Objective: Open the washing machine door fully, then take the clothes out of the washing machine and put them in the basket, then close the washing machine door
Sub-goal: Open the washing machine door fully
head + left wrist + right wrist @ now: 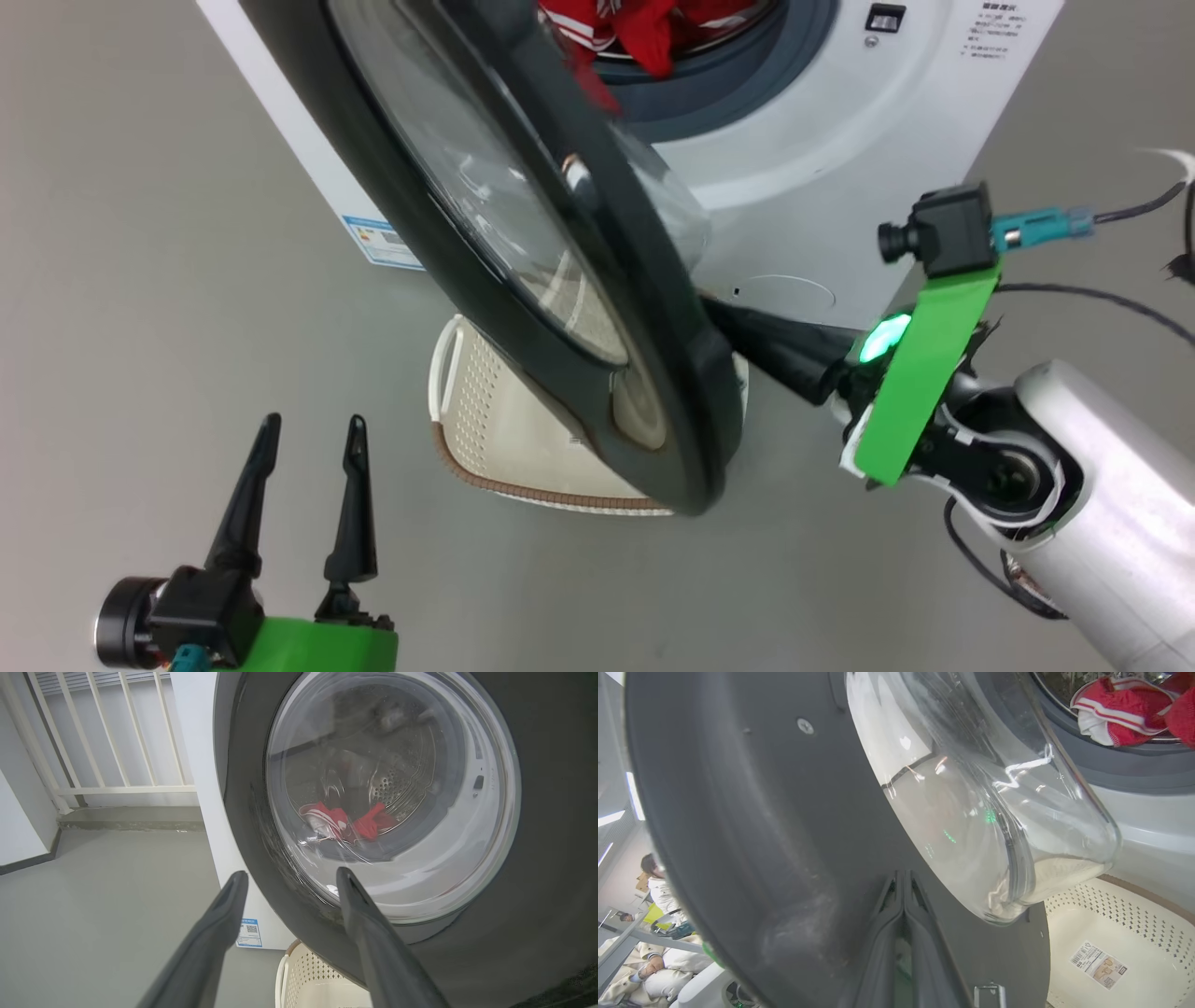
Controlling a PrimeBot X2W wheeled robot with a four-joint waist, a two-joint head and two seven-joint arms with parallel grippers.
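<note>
Pressed shut, finger against finger, my right gripper (903,879) holds nothing. Its tips are at the dark inner face of the washing machine door (667,392), just beside the bulging glass bowl; I cannot tell whether they actually press on it. My left gripper (313,425) is held level well above the grey floor (140,280) on the door's outer side, fingers spread wide and empty, apart from the door and the basket.

The door stands partly open, swung out from the washing machine (822,140) and hanging over the basket (485,411). The basket sits on the floor just in front of the machine, with only a paper label (1099,965) showing on its bottom. The clothes (653,33) lie in the drum's mouth, red with white stripes.
</note>
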